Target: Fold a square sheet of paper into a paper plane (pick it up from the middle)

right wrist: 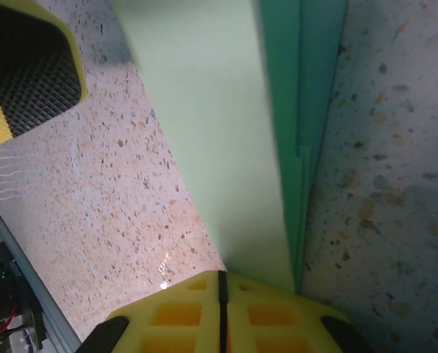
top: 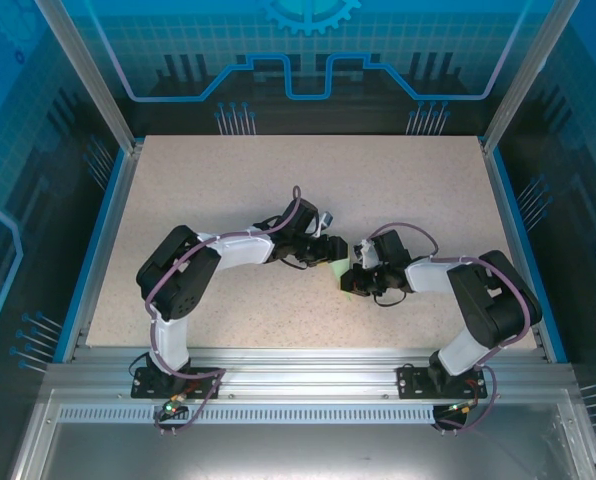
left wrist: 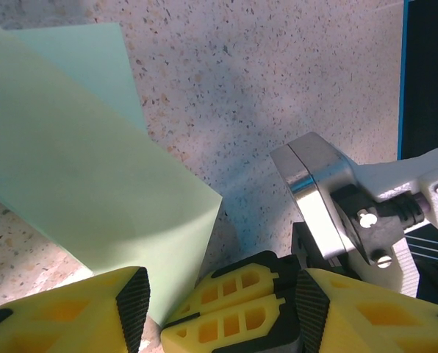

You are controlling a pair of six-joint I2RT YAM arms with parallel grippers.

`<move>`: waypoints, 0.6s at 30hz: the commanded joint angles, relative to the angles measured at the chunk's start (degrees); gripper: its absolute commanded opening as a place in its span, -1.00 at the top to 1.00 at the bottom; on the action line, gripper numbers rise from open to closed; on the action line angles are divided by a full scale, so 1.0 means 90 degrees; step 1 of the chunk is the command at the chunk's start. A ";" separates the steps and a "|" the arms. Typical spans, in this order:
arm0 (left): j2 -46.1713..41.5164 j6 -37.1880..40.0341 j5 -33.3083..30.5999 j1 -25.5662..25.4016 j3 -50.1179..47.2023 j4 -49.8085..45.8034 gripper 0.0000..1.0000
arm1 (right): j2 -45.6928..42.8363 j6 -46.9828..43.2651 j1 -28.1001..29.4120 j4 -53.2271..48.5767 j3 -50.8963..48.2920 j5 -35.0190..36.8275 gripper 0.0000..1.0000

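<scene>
The sheet of paper (top: 338, 268) is pale mint-green and folded into layers. It lies on the speckled table at the middle, between the two arms. My right gripper (right wrist: 220, 283) is shut on the lower end of the paper (right wrist: 212, 132), whose stacked folded edges run along its right side. My left gripper (left wrist: 220, 301) is open. Its yellow fingers (left wrist: 79, 320) straddle the right gripper's closed fingertips (left wrist: 241, 305), and the paper (left wrist: 79, 162) extends to the upper left. From above, the left gripper (top: 328, 255) and the right gripper (top: 350, 272) meet tip to tip.
The speckled table (top: 278, 180) is bordered by blue side rails (top: 100, 240) and an aluminium rail (top: 308, 362) at the near edge, where both arm bases sit. The right arm's silver wrist housing (left wrist: 314, 191) is close to my left gripper.
</scene>
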 commanded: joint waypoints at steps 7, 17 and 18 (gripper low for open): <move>0.0481 0.0119 -0.0030 0.0006 0.0333 0.0038 -0.17 | 0.0331 -0.0050 -0.0073 -0.0788 -0.0376 0.0687 0.85; 0.1023 0.0143 -0.0126 0.0553 0.0681 0.0049 -0.17 | 0.0207 0.0015 -0.0058 -0.0845 -0.0439 0.0627 0.85; 0.1037 0.0176 -0.0129 0.0601 0.0727 0.0006 -0.17 | 0.0190 0.0027 -0.0064 -0.0845 -0.0446 0.0634 0.84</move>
